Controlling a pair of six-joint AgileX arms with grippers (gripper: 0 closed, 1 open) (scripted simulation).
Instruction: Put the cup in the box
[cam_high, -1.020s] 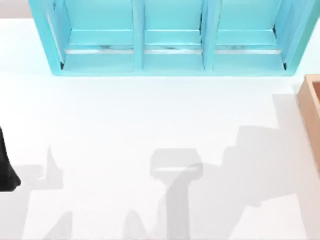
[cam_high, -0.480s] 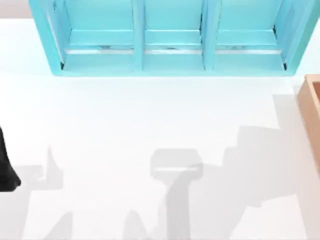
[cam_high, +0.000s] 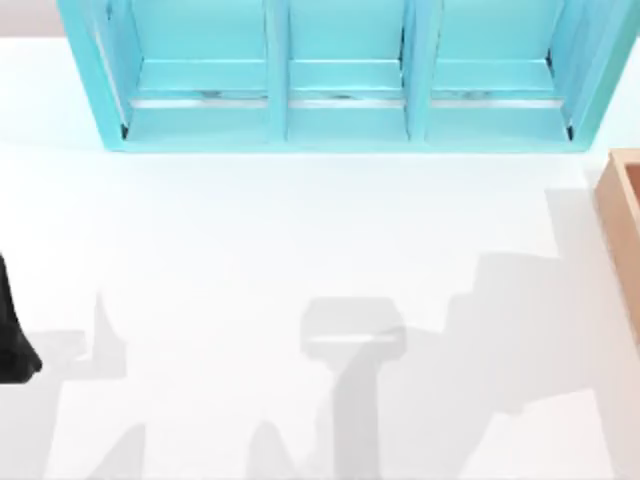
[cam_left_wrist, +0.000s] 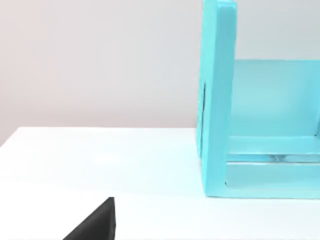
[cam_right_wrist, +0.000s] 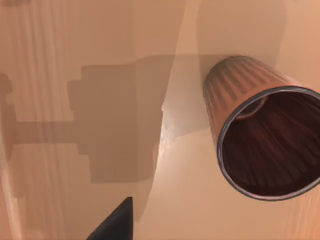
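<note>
White tabletop (cam_high: 300, 250) spreads under the overhead camera. In the right wrist view, one dark finger (cam_right_wrist: 117, 224) of my right gripper points into the orange-brown inside of the tan wooden box (cam_right_wrist: 75, 100), and the ribbed copper-brown tapered cup (cam_right_wrist: 260, 135) rests in that box beside the finger, apart from it; whether the jaws are released or clenched cannot be told. My left arm (cam_high: 12, 335) sits parked at the table's left edge. Farthest back stands a turquoise three-bay shelf unit (cam_high: 340, 75).

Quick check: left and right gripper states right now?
Left gripper: parked at the table's left edge; state cannot be told.
Right gripper: inside the box, beside the cup; state cannot be told.
</note>
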